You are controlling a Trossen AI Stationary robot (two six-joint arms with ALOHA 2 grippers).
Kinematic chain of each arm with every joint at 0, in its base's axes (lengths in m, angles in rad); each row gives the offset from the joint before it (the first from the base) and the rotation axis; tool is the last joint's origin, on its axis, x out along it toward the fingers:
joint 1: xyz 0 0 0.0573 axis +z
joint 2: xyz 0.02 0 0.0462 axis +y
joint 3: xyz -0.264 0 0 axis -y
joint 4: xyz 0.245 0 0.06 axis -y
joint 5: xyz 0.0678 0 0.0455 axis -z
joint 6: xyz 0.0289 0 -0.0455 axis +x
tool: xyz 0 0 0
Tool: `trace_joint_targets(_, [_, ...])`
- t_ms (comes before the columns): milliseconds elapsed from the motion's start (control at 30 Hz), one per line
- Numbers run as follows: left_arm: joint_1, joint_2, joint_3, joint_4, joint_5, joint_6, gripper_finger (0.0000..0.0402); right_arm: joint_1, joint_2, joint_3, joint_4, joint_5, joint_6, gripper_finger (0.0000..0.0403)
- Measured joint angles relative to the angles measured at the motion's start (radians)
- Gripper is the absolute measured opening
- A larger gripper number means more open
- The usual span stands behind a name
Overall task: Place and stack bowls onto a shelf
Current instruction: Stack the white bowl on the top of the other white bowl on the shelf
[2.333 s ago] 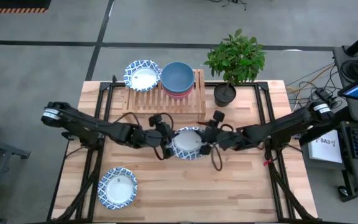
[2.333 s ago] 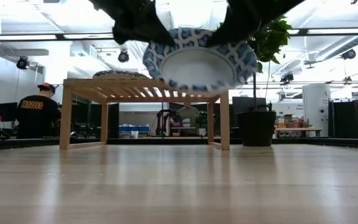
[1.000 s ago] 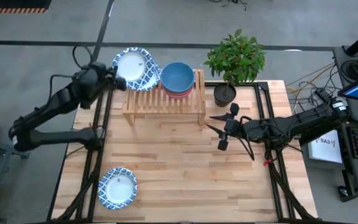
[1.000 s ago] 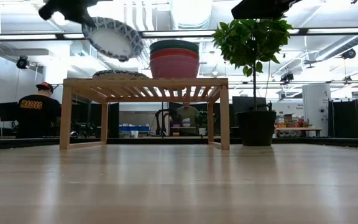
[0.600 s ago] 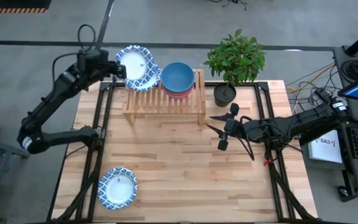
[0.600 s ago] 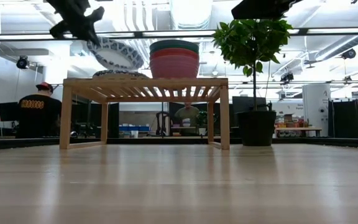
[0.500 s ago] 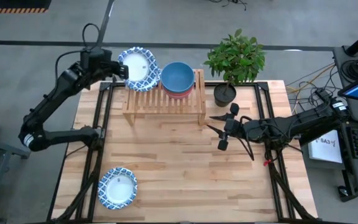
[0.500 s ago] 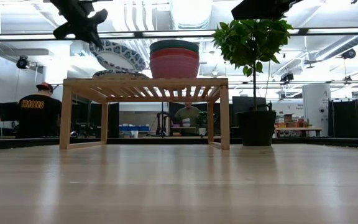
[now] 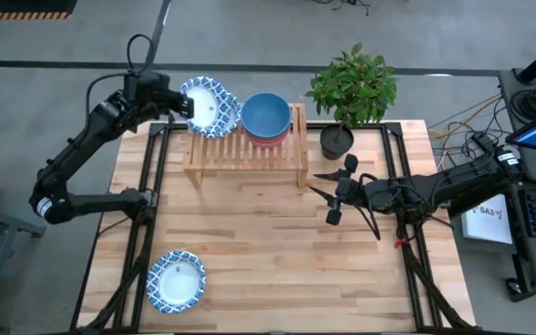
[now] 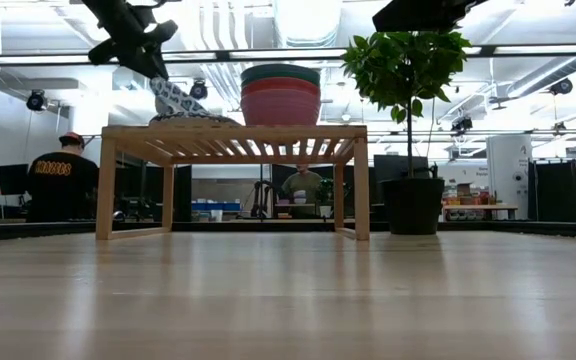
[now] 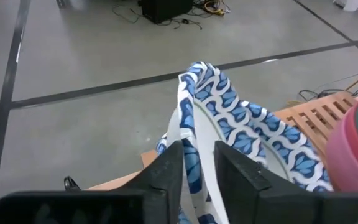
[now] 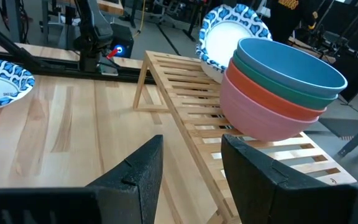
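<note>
My left gripper (image 9: 180, 102) is shut on a white bowl with a blue-and-white rim (image 9: 212, 105), held tilted over the left half of the light-wood shelf (image 9: 249, 149). In the low view this bowl (image 10: 173, 97) hangs just above another patterned bowl (image 10: 194, 120) that rests on the slats. A stack of plain bowls, blue on top (image 9: 266, 115), sits on the shelf's right half. One more patterned bowl (image 9: 176, 281) lies on the table near the front left. My right gripper (image 9: 329, 197) is open, hovering right of the shelf's front. My left gripper pinches the patterned bowl's rim (image 11: 190, 146) between its two fingers (image 11: 166, 177), one on the inner and one on the outer face. The fingers come from the table's left, slanting down. The bowl is steeply tilted, its far rim low over the bowl on the shelf.
A leafy plant in a black pot (image 9: 336, 141) stands just right of the shelf. The right wrist view shows the bowl stack (image 12: 278, 87) and shelf slats (image 12: 191, 106) ahead. People stand in the room beyond the table.
My left gripper has moved left and up toward the shelf's left half, carrying the patterned bowl. The bowl has tipped steeper and come close above the bowl resting on the slats.
</note>
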Motion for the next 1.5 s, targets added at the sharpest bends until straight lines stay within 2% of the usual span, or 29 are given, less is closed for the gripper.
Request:
trace_joint_targets(267, [0.000, -0.008, -0.010, 0.003, 0.000, 0.047, 0.0133, 0.000, 0.000, 0.000, 0.000, 0.000, 0.000, 0.0153])
trace_joint_targets(433, [0.000, -0.048, 0.011, 0.003, 0.009, 0.124, 0.0145, 0.000, 0.000, 0.000, 0.000, 0.000, 0.000, 0.0152])
trace_joint_targets(500, [0.001, -0.072, 0.020, 0.004, 0.063, 0.198, 0.0144, 0.000, 0.000, 0.000, 0.000, 0.000, 0.000, 0.0153])
trace_joint_targets(600, [0.000, -0.108, 0.012, 0.010, 0.180, 0.305, 0.0136, 0.000, 0.000, 0.000, 0.000, 0.000, 0.000, 0.0152])
trace_joint_targets(667, [-0.001, -0.132, -0.018, 0.020, 0.210, 0.351, 0.0125, 0.000, 0.000, -0.001, 0.000, 0.000, 0.000, 0.0153])
trace_joint_targets(733, [-0.001, -0.146, -0.055, 0.039, 0.180, 0.362, 0.0112, 0.000, 0.000, -0.003, -0.001, 0.000, 0.000, 0.0152])
trace_joint_targets(833, [0.000, -0.155, -0.137, 0.074, 0.065, 0.363, 0.0084, -0.001, 0.001, -0.004, 0.000, 0.000, 0.000, 0.0152])
trace_joint_targets(900, [0.001, -0.154, -0.198, 0.129, 0.031, 0.362, 0.0064, -0.001, 0.001, -0.004, 0.000, 0.001, 0.000, 0.0152])
trace_joint_targets(1133, [0.000, -0.139, -0.349, 0.339, 0.027, 0.324, 0.0012, -0.001, 0.001, -0.009, 0.000, 0.001, 0.000, 0.0152])
trace_joint_targets(1333, [0.000, -0.135, -0.372, 0.333, 0.030, 0.180, 0.0001, -0.001, 0.001, -0.009, 0.000, 0.001, 0.000, 0.0152])
trace_joint_targets(1500, [0.000, -0.135, -0.382, 0.310, 0.107, 0.076, 0.0001, -0.001, 0.001, -0.009, 0.000, 0.001, 0.000, 0.0152])
